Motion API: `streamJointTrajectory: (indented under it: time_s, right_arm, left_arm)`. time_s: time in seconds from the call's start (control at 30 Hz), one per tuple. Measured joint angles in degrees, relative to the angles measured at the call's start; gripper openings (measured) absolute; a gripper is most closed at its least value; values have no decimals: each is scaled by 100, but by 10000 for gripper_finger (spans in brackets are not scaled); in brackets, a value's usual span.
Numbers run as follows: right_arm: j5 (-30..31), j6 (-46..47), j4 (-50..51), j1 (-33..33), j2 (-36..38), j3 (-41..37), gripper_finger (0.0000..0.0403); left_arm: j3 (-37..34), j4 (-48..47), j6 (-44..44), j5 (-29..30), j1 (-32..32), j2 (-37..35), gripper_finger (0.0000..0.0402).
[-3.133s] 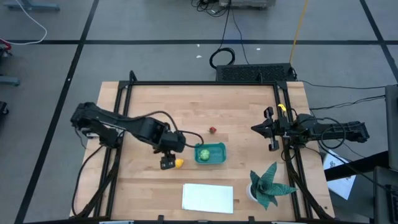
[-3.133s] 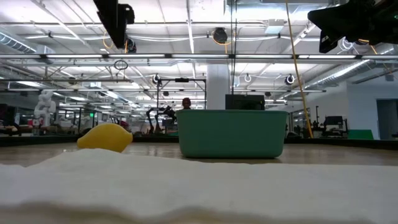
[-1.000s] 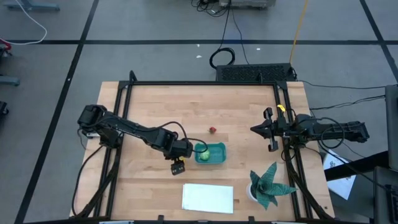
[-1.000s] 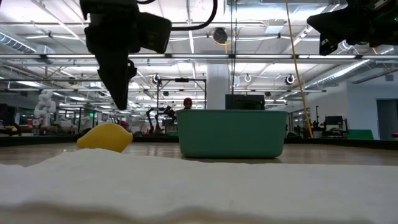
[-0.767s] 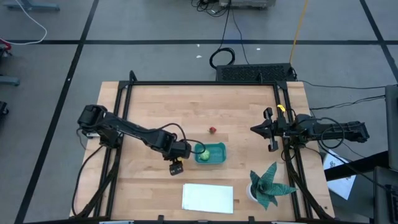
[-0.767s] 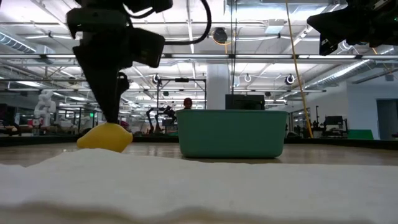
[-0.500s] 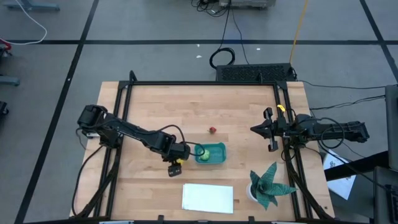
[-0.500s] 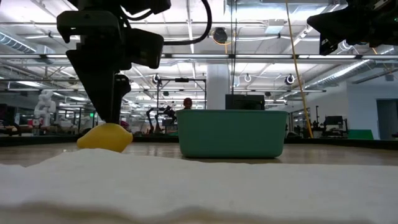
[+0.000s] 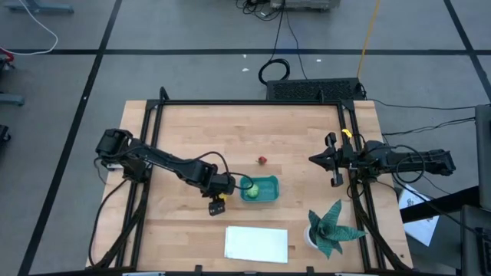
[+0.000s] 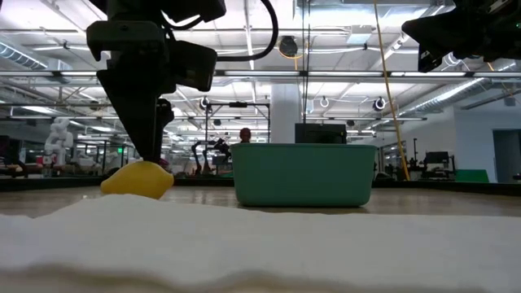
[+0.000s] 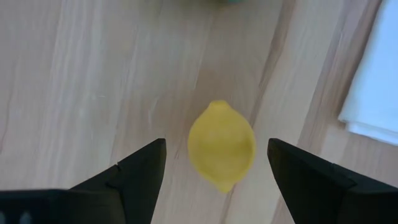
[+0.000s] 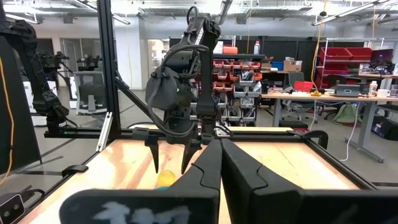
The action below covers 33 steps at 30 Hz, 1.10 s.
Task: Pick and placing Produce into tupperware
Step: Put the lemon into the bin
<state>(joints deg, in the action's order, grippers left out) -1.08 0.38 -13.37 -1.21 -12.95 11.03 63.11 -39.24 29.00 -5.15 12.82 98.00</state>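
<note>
The yellow lemon (image 11: 222, 146) lies on the wooden table just left of the teal tub (image 9: 261, 188). The round light-green piece (image 9: 249, 192) sits inside the tub. The small red piece (image 9: 261, 160) rests on the table beyond the tub. My left gripper (image 11: 216, 144) is open and points down over the lemon (image 10: 137, 179), with one finger on each side and a gap to both. My right gripper (image 9: 313, 159) is shut and hovers by the table's right edge.
A flat white sheet (image 9: 256, 243) lies near the table's near edge, in front of the tub and the lemon. A green spiky-leaved plant (image 9: 330, 228) stands at the near right corner. A black frame rail (image 9: 253, 102) runs along the far edge. Bare wood lies around the red piece.
My left gripper has come down over the lemon and shifted slightly toward the table's right, so its open fingers now stand around it. The lemon, the tub and my right arm have kept still.
</note>
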Motion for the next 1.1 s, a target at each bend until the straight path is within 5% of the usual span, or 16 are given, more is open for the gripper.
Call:
streamJointTrajectory:
  time_s: [0.8,1.1]
  right_arm:
    - [0,1,-2,0,0,0,0]
    - [0,2,-2,0,0,0,0]
  left_arm:
    - [-226,46,570,64,2,7,287]
    - [-610,763,558,-43,0,7,287]
